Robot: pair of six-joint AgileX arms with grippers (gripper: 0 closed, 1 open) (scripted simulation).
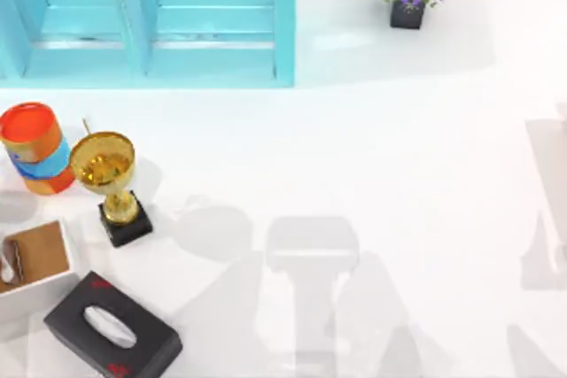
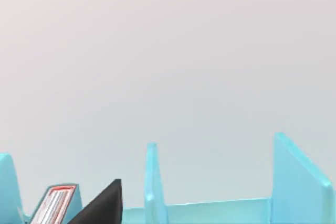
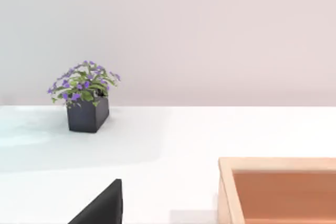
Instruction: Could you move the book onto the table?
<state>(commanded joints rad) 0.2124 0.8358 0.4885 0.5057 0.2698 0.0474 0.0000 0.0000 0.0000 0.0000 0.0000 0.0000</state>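
Left claw (image 2: 101, 207): just a black tip shows, pointed into the cabinet (image 2: 296, 182); can't tell how open it is or whether it holds anything. Right beside that tip sits what I take for the book (image 2: 54, 205): teal cover, red-framed white patch on the spine, standing in a cabinet bay. Cabinet's at approx 11 o'clock on the desk (image 1: 399, 174). Right claw (image 3: 100, 205) is parked facing the plant (image 3: 86, 100), grip likewise unreadable. Step, I'd say: the reach, book not yet out. Next needs lining up on the spine w/o clipping the dividers.
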